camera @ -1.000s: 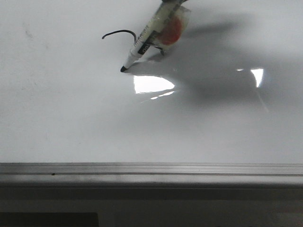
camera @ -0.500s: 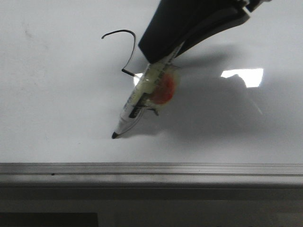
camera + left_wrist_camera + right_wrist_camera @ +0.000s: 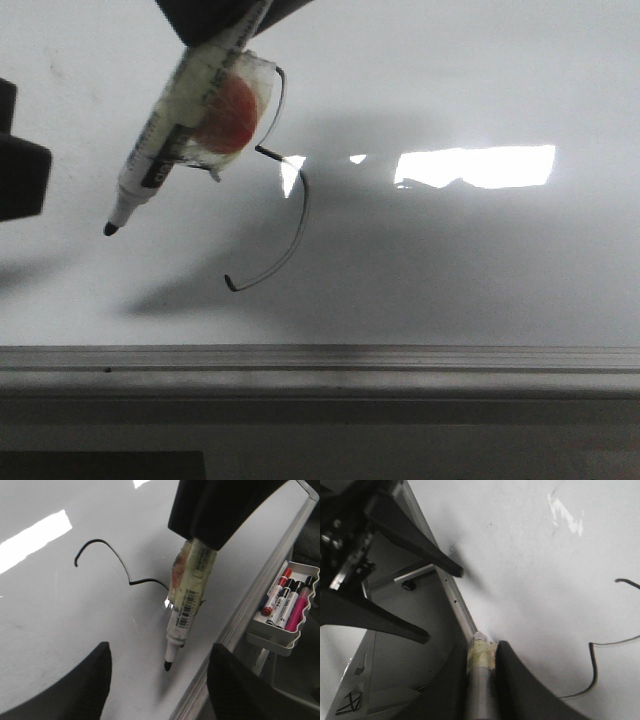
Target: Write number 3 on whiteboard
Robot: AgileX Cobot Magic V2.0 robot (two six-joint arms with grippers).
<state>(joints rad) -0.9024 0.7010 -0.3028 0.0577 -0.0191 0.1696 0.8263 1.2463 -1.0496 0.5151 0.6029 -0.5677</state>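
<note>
The whiteboard [image 3: 450,280] carries the number 3 [image 3: 304,210] as a thin black line, its upper curve partly hidden behind the marker [image 3: 165,150]. My right gripper [image 3: 225,22] is shut on the marker, which is wrapped with tape and an orange patch. The black tip [image 3: 110,229] hangs left of the digit, apart from its shadow on the board. The right wrist view shows the fingers [image 3: 510,680] clamped on the marker [image 3: 481,675] and part of the number 3 [image 3: 592,660]. My left gripper [image 3: 160,647] is open and empty over the whiteboard [image 3: 60,620], near the marker tip [image 3: 167,666].
The whiteboard's grey aluminium frame [image 3: 320,360] runs along the near edge. A white tray [image 3: 260,632] holding several spare markers hangs just outside the frame. My left gripper shows as a dark block at the left edge of the front view [image 3: 20,165].
The marker drew the lower curve of the 3, then moved left and up off the line. My left gripper has come into the front view at the left edge.
</note>
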